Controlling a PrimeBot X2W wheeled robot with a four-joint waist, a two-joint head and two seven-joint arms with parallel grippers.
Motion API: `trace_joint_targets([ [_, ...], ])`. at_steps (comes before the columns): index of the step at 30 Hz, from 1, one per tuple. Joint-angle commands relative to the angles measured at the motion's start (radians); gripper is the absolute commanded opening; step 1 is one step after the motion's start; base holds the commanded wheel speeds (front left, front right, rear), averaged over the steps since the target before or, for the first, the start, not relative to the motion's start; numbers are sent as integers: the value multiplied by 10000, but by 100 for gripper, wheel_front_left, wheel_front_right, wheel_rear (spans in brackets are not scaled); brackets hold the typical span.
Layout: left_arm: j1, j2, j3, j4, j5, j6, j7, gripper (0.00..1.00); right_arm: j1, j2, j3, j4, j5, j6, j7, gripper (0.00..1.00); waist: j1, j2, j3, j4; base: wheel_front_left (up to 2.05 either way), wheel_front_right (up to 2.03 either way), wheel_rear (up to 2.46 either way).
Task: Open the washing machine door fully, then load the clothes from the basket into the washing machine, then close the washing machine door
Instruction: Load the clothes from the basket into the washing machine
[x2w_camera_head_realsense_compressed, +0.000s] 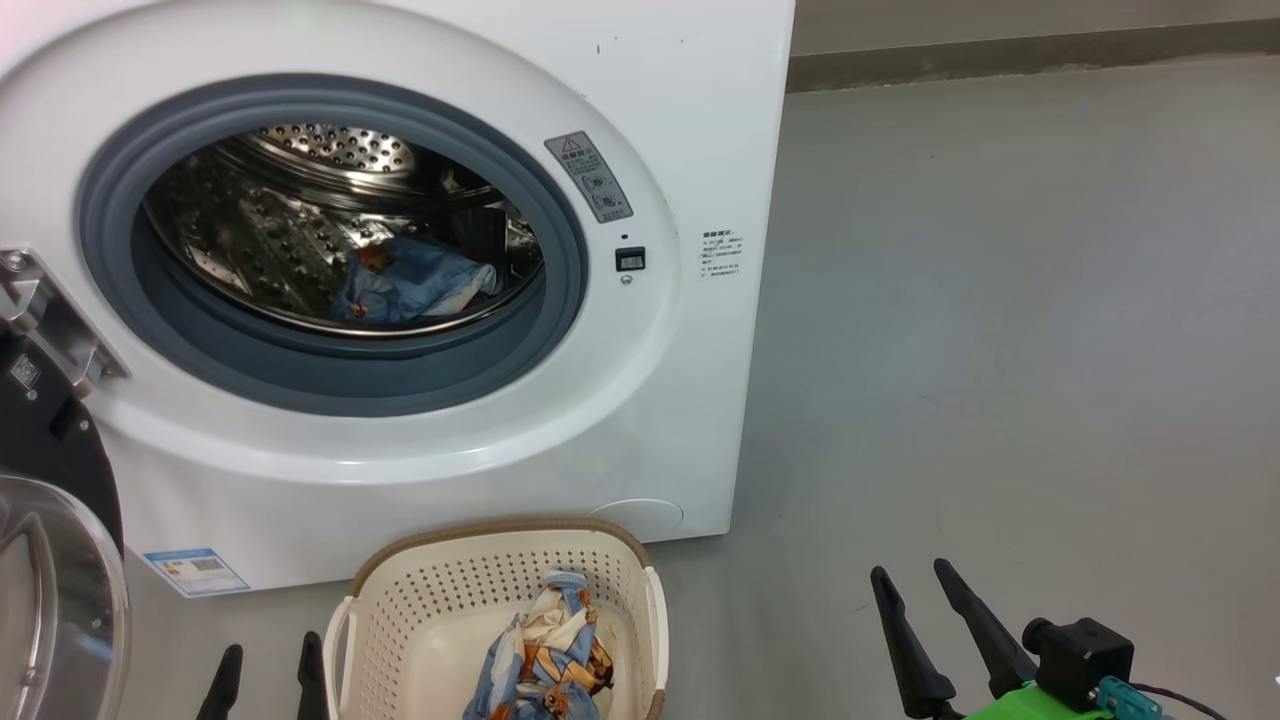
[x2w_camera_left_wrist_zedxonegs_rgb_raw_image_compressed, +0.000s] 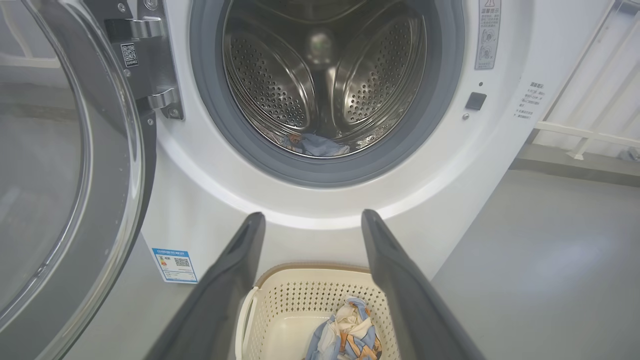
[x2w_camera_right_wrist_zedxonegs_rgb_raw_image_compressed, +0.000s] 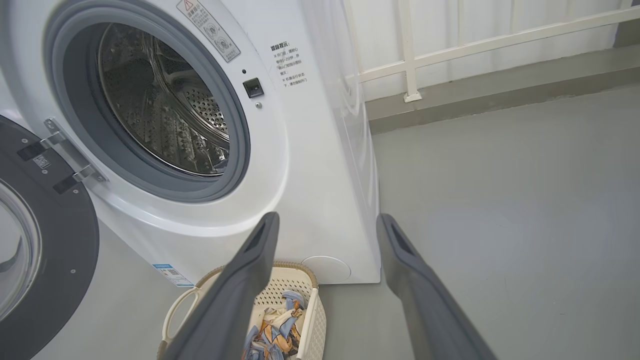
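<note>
The washing machine (x2w_camera_head_realsense_compressed: 660, 100) stands with its door (x2w_camera_head_realsense_compressed: 50, 560) swung wide to the left on its metal hinge (x2w_camera_head_realsense_compressed: 50, 315). One blue garment (x2w_camera_head_realsense_compressed: 410, 280) lies low in the steel drum (x2w_camera_left_wrist_zedxonegs_rgb_raw_image_compressed: 280, 75). On the floor in front sits the basket (x2w_camera_head_realsense_compressed: 500, 530), holding more of the clothes (x2w_camera_head_realsense_compressed: 550, 655), blue with orange-brown and cream. My left gripper (x2w_camera_head_realsense_compressed: 268, 655) hangs open just left of the basket, aimed over it (x2w_camera_left_wrist_zedxonegs_rgb_raw_image_compressed: 313, 215). My right gripper (x2w_camera_head_realsense_compressed: 912, 572) is open and empty above bare floor to the basket's right (x2w_camera_right_wrist_zedxonegs_rgb_raw_image_compressed: 327, 217).
Grey floor (x2w_camera_head_realsense_compressed: 1000, 350) stretches to the right of the machine. A raised kerb (x2w_camera_head_realsense_compressed: 1000, 60) runs along the back, with a white railing (x2w_camera_right_wrist_zedxonegs_rgb_raw_image_compressed: 415, 55) above it. The open door's glass bowl (x2w_camera_left_wrist_zedxonegs_rgb_raw_image_compressed: 45, 175) bulges close to my left arm.
</note>
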Motion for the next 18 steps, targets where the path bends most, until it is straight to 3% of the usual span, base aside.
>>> trace_joint_targets([
  [1,-151,65,266,-322,-79,76,-63,100,-101,7,239,-250,-130,90,-120,100,0,0,-16,-1,0,0,0],
  [18,-159,65,168,-289,-157,93,-63,100,-84,7,235,-181,-114,90,-120,100,0,0,5,61,0,0,0],
])
